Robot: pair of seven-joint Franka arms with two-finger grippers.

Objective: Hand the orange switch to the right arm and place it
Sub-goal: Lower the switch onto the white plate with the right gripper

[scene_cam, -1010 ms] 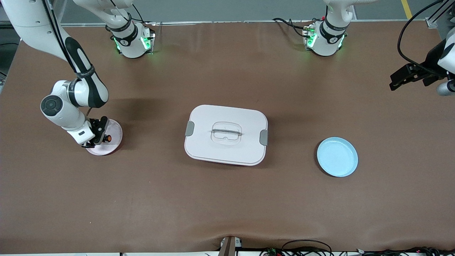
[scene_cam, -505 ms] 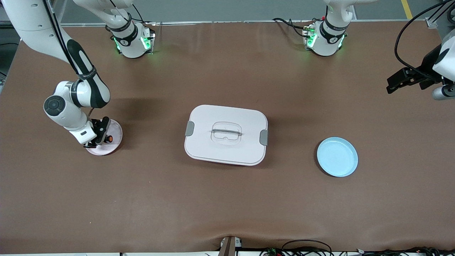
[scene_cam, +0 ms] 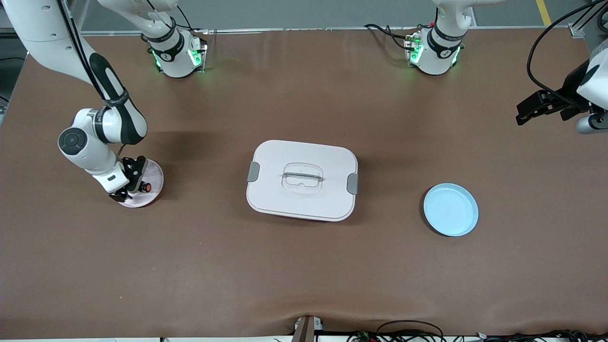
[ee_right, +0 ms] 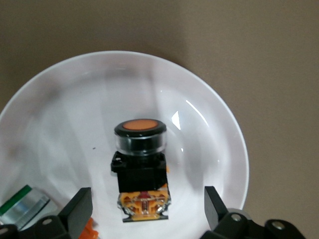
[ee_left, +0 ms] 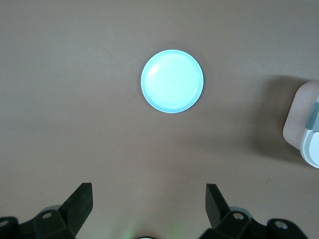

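The orange switch (scene_cam: 147, 187) (ee_right: 141, 154), a black body with a round orange cap, lies on the pale pink plate (scene_cam: 153, 176) (ee_right: 199, 124) toward the right arm's end of the table. My right gripper (scene_cam: 130, 186) (ee_right: 148, 199) hangs low over this plate, open. Its fingers (ee_right: 79, 204) stand on either side of the switch's base without touching it. My left gripper (scene_cam: 521, 113) (ee_left: 148, 196) is open and holds nothing, up in the air over the left arm's end of the table.
A white lidded box (scene_cam: 302, 180) (ee_left: 305, 124) sits mid-table. A light blue plate (scene_cam: 451, 209) (ee_left: 172, 81) lies between the box and the left arm's end, nearer the front camera. A silver-and-green part (ee_right: 22, 206) and an orange piece (ee_right: 89, 230) also lie on the pink plate.
My right gripper has opened and let go of the orange switch, which now rests on the pink plate. The left arm moved slightly in over the table, then held still.
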